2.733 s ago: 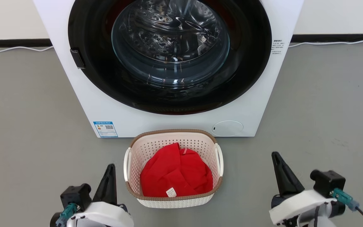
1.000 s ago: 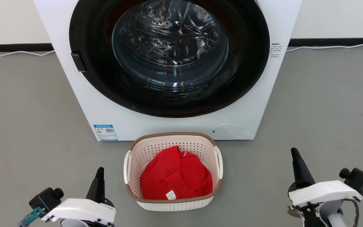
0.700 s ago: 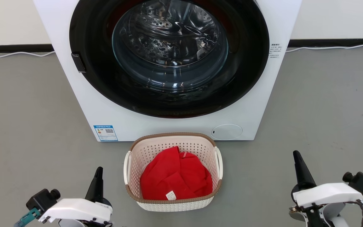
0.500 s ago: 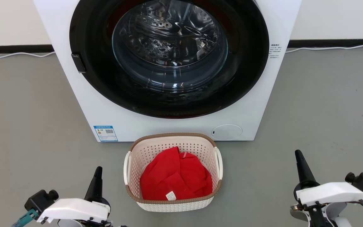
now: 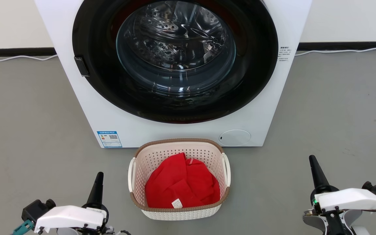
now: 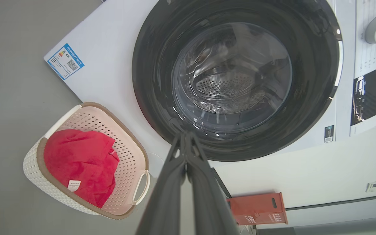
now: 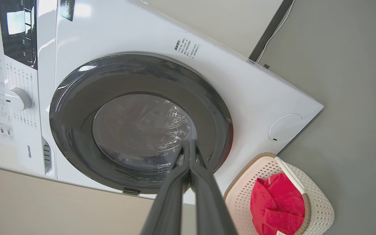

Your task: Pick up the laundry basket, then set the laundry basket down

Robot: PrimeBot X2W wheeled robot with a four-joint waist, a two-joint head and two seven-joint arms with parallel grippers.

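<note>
Nearest, at the lower left of the head view, the left gripper (image 5: 98,178) points up the frame with its fingers pressed together into one dark spike; the left wrist view shows the same fingers (image 6: 175,169) meeting at their tips with nothing between them. At the lower right, the right gripper (image 5: 313,163) stands likewise, fingers closed on nothing, as its own wrist view confirms (image 7: 190,145). Both are well apart from the laundry basket (image 5: 175,214), which sits upright on the grey floor (image 5: 28,130) at bottom centre between them. Its long axis appears to run across the frame, from left to right, with a white loop handle on its left side and another on its right. A crumpled red cloth (image 5: 181,182) with a small white tag lies inside. The basket's far side sits just beside the foot of the machine's white front, below the closed round door (image 5: 176,49). A white cable (image 5: 11,58) runs along the wall base at upper left.
</note>
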